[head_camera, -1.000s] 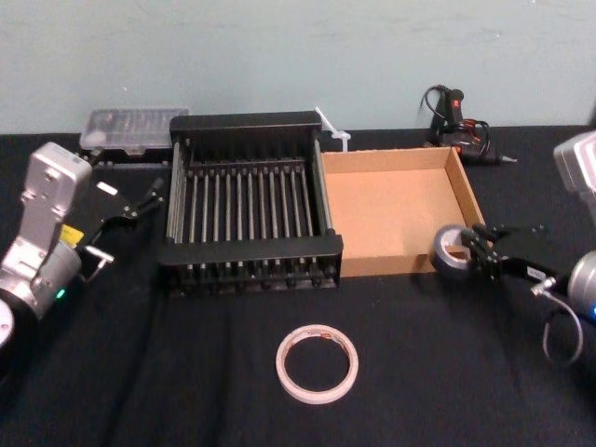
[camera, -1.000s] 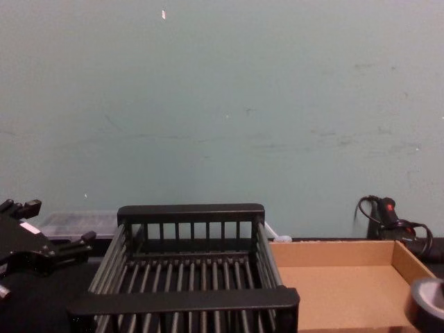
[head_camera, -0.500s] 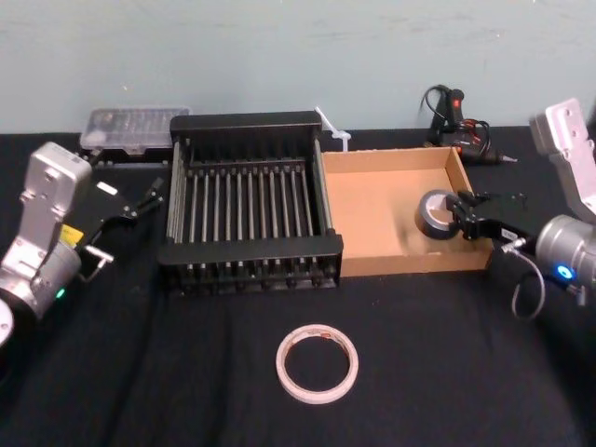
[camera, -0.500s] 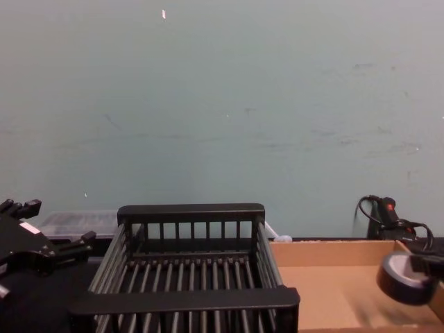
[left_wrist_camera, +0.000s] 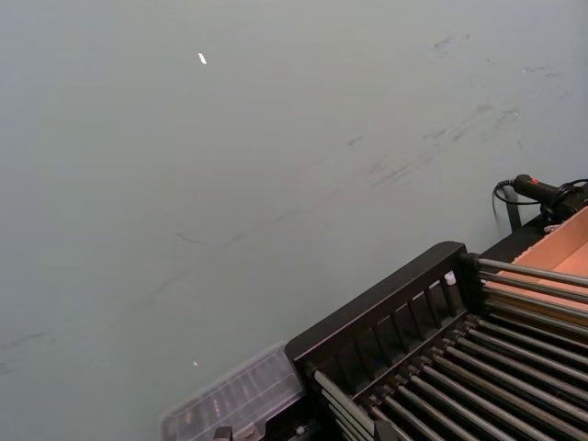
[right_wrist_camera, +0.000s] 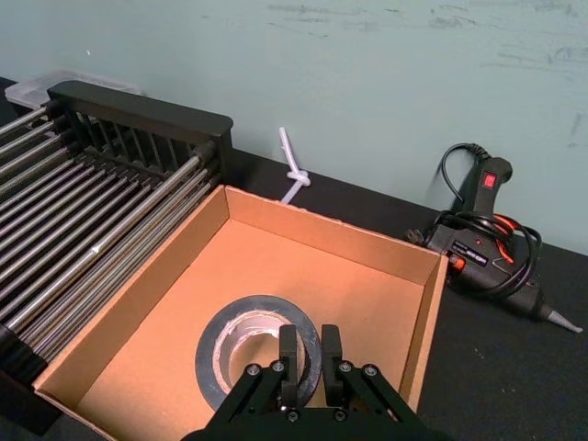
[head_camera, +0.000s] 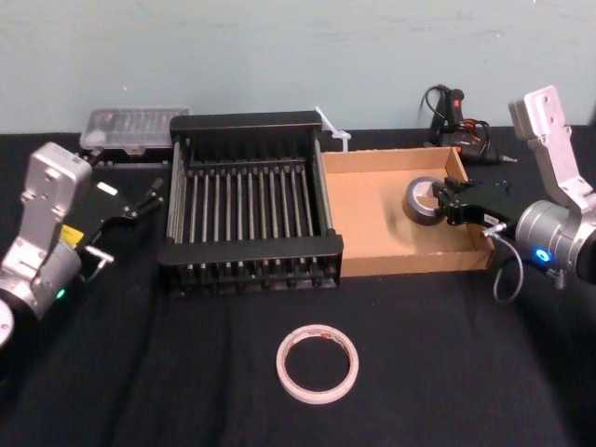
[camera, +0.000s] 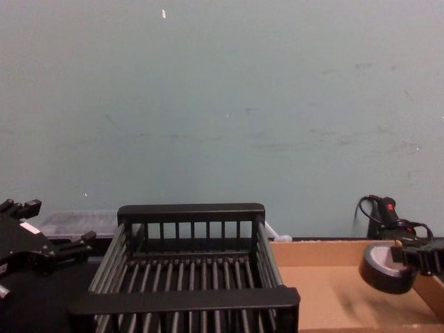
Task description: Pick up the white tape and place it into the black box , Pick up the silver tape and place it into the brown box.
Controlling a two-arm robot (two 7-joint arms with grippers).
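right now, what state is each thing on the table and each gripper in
silver tape: pinched by its wall, held above the brown box floor
right gripper: shut on the silver tape, over the brown box
brown box: open, nothing resting in it
white tape: flat on the table in front of the black box, untouched
black box: upright, nothing in it
left gripper: open, parked left of the black box

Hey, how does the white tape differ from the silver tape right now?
The white tape is a wide, thin ring; the silver tape is a smaller, thicker dark grey roll. The white tape lies flat on the black table, untouched; the silver tape is gripped by the right tool, tilted, over the brown box. Both are round rolls with open centres.
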